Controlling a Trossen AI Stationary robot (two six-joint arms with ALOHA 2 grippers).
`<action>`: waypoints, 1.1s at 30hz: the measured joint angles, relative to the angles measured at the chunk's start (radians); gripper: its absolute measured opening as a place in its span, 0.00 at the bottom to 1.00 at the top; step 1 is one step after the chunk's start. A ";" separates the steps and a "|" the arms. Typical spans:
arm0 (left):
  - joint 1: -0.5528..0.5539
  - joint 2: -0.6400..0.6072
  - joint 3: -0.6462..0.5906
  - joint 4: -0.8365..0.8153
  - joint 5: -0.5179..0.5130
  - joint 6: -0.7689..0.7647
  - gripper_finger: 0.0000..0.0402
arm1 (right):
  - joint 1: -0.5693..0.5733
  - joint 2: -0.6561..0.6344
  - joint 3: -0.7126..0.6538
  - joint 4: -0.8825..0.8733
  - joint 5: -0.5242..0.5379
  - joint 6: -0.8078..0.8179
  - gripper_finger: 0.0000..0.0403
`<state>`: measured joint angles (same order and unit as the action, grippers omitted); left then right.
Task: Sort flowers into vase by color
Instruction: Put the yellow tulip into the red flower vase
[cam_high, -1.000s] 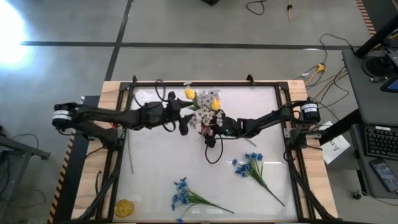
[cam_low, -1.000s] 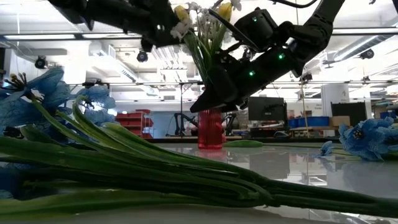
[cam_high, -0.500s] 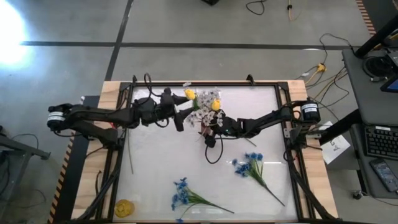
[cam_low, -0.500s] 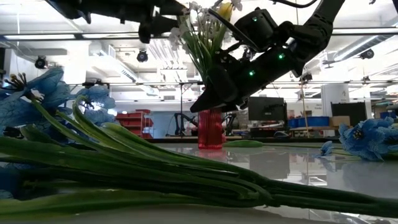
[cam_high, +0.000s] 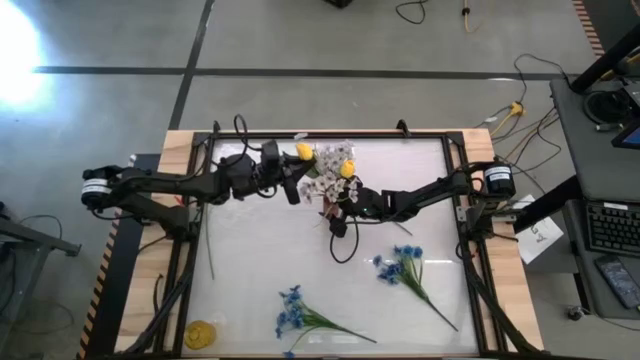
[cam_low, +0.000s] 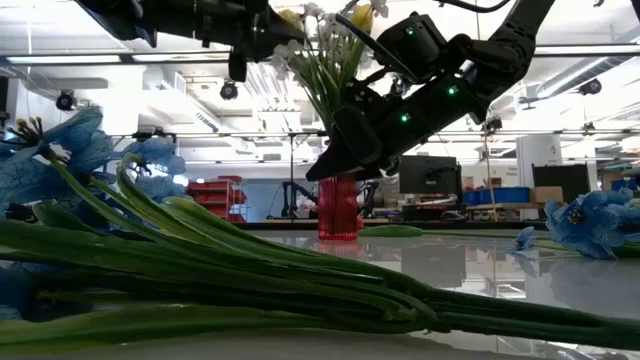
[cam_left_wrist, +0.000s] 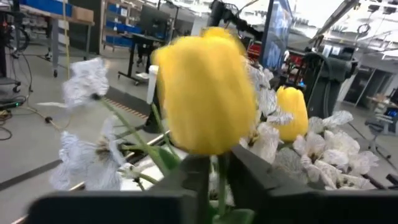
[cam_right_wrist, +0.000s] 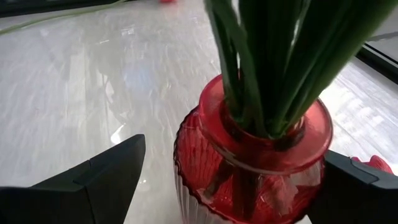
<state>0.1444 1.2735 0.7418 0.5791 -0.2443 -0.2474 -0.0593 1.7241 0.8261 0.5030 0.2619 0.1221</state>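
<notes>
- My left gripper (cam_left_wrist: 214, 171) is clamped on a yellow tulip (cam_left_wrist: 205, 93) stem, at nine o'clock of the red vase (cam_right_wrist: 255, 165).
- My right gripper (cam_right_wrist: 230, 180) straddles that vase, jaws apart.

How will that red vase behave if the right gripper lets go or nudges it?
The red vase looks tall and narrow with long stems rising well above it, so probably top-heavy and tippy. Its ribbed, glassy wall suggests fragile and slippery. The right gripper straddles it, open.
</notes>
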 joint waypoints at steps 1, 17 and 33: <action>0.000 0.003 0.000 -0.002 0.000 0.000 0.05 | 0.000 0.000 0.000 -0.001 0.000 0.000 0.90; -0.003 0.018 0.000 -0.024 0.074 0.006 0.09 | 0.000 -0.006 0.000 -0.006 0.000 -0.003 0.90; -0.005 -0.233 0.000 -0.436 0.145 0.009 0.62 | 0.001 -0.078 -0.001 -0.136 0.023 -0.015 0.90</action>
<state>0.1394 1.0409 0.7422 0.1434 -0.0995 -0.2387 -0.0586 1.6458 0.8253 0.3671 0.2852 0.1074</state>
